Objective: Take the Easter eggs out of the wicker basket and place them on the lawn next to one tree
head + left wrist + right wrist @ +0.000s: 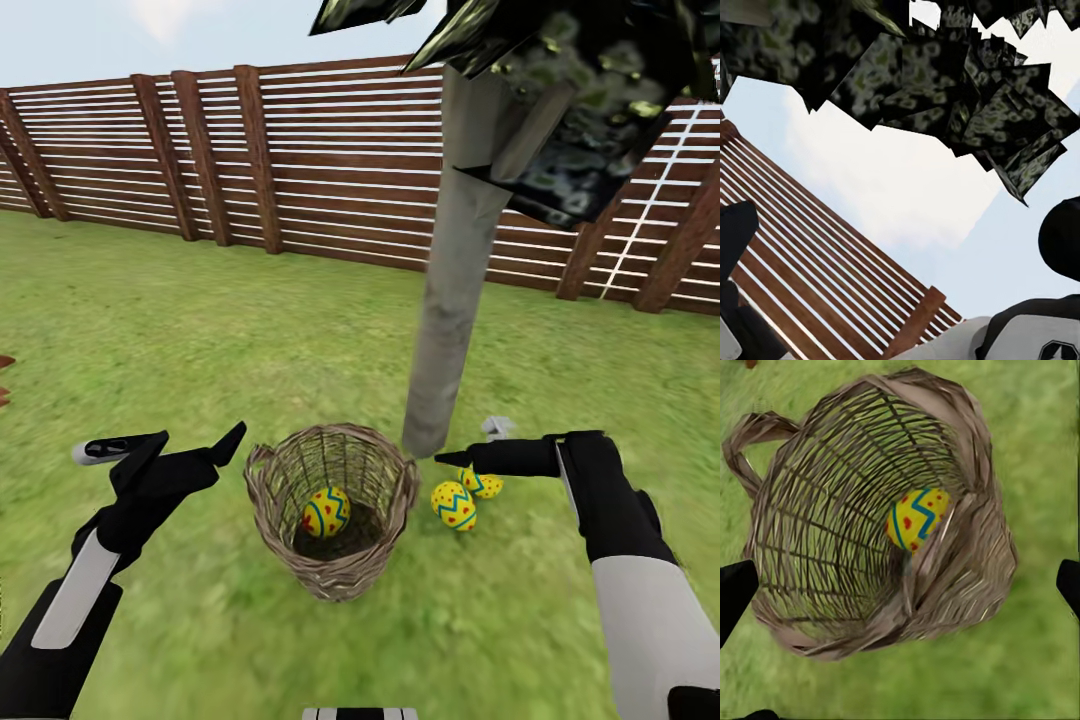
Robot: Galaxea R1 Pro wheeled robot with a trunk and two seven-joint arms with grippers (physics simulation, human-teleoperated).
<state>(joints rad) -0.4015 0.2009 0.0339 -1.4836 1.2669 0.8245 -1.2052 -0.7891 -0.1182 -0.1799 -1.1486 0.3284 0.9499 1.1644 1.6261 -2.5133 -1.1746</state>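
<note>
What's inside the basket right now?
One Easter egg lies at the bottom of the wicker basket, yellow with a blue zigzag and red spots. The basket's near wall covers part of the bottom in the head view, so I can't see that bit.

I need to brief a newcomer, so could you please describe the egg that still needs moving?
Find the thick pale grey tree trunk before the brown slat fence. The round brown-grey wicker basket sits at its foot. Inside lies one yellow egg with blue zigzag; the two matching eggs lie on the grass.
</note>
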